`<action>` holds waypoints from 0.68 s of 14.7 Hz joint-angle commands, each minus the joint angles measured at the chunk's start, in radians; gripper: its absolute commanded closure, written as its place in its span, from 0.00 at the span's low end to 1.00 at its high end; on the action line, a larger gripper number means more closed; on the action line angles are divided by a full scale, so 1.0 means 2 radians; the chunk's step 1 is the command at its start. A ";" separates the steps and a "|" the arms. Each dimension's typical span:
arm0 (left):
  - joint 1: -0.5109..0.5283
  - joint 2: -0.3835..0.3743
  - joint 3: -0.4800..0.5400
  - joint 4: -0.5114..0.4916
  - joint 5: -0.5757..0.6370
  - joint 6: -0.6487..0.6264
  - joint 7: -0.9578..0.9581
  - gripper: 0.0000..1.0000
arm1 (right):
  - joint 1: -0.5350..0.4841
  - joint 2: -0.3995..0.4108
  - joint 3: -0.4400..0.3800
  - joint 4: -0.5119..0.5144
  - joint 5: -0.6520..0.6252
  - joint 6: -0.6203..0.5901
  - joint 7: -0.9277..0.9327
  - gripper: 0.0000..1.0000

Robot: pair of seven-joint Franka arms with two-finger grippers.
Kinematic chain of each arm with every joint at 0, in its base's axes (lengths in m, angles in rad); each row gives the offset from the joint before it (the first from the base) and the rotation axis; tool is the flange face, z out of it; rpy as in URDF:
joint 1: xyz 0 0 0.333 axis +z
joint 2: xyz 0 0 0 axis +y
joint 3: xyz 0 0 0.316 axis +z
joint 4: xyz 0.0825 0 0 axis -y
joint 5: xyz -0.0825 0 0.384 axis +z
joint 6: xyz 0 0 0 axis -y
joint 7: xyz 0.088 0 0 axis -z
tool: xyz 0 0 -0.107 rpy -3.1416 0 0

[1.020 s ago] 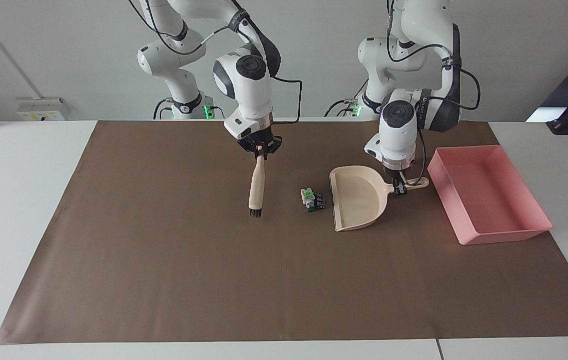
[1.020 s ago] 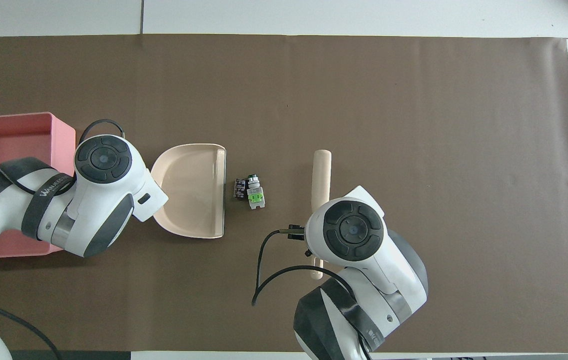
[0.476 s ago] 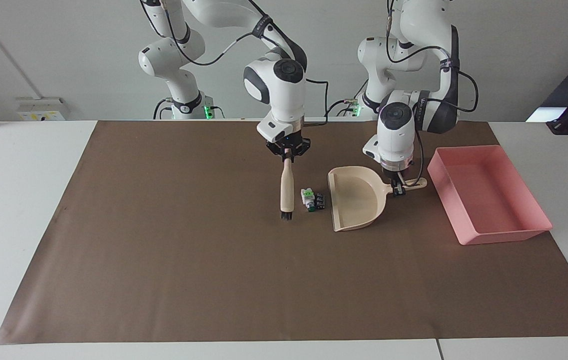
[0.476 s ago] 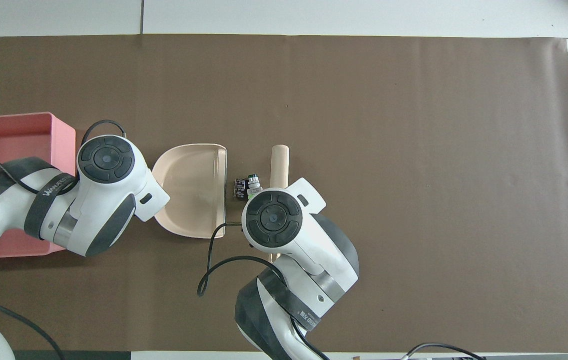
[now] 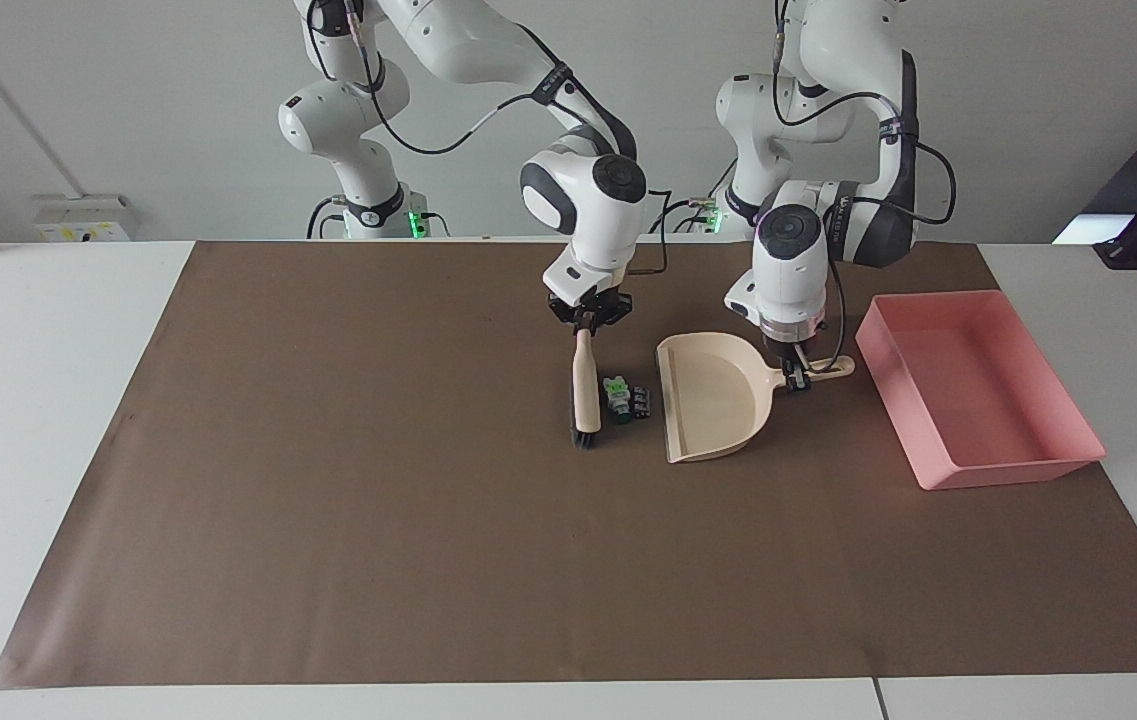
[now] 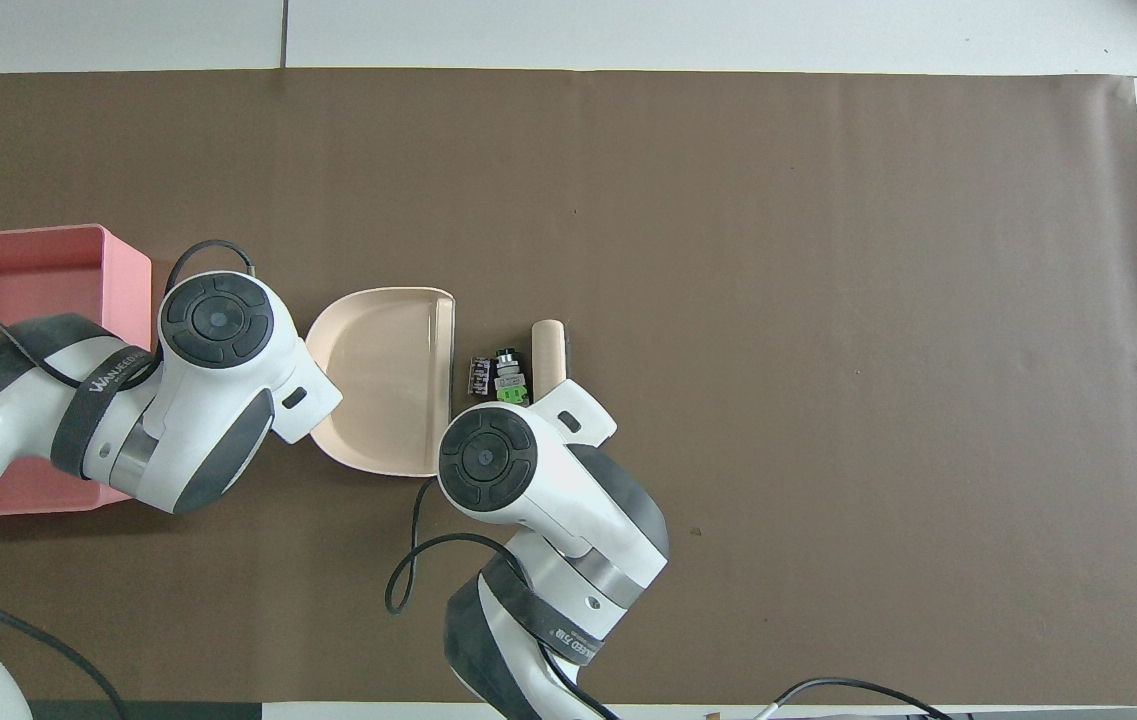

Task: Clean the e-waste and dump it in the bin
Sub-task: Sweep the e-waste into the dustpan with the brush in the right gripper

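Sweeping the e-waste toward the dustpan, I keep the right gripper clamped on the brush, bristles low, left gripper pinning the handle.

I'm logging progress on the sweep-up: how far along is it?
Done: the right gripper is shut on the brush, and the left gripper is shut on the dustpan handle. In hand: the brush stands beside the e-waste, which lies between it and the pan's mouth. Left: sweeping the parts in and tipping them into the bin, where none shows yet.
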 commanded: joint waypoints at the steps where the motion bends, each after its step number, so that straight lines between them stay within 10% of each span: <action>1: -0.008 0.004 0.005 -0.001 0.010 0.008 -0.014 1.00 | 0.001 0.018 0.008 0.014 -0.005 0.002 0.001 1.00; 10: -0.016 0.000 0.004 -0.009 0.011 0.015 -0.012 1.00 | 0.000 0.045 0.042 0.054 0.058 0.117 -0.045 1.00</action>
